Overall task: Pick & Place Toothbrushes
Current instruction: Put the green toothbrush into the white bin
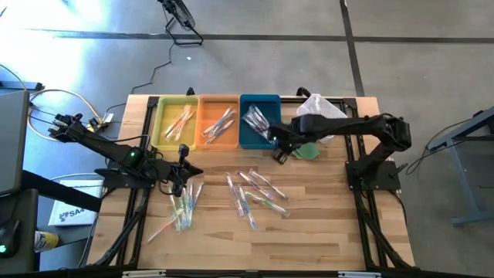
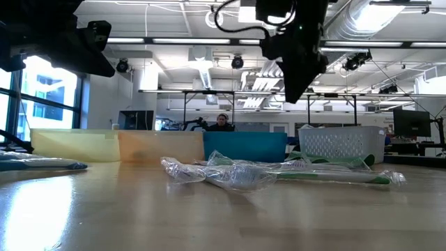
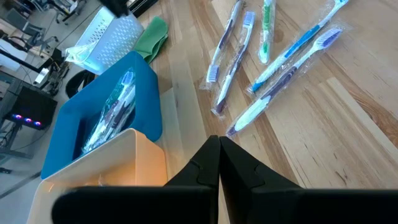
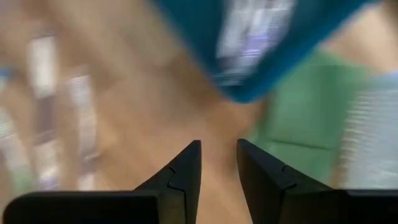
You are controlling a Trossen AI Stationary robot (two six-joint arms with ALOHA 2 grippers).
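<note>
Wrapped toothbrushes lie flat on the wood in two loose piles, a middle pile (image 1: pixel 257 193) (image 2: pixel 279 171) (image 3: pixel 273 56) and a left pile (image 1: pixel 184 207). More toothbrushes lie in the yellow tray (image 1: pixel 176 122), the orange tray (image 1: pixel 219 121) and the blue tray (image 1: pixel 259 120) (image 3: pixel 106 118). My left gripper (image 1: pixel 183 161) (image 3: pixel 219 146) is shut and empty, just on the far side of the left pile. My right gripper (image 1: pixel 279 151) (image 4: pixel 217 149) is open and empty. It hovers by the blue tray's near right corner (image 4: pixel 261 43), next to a green cloth (image 1: pixel 306 150) (image 4: pixel 298 106).
The three trays stand side by side along the table's far edge. A white mesh basket (image 1: pixel 320 108) (image 2: pixel 341 145) (image 3: pixel 109 34) sits to the right of the blue tray. Bare wood lies at the table's near edge and right side.
</note>
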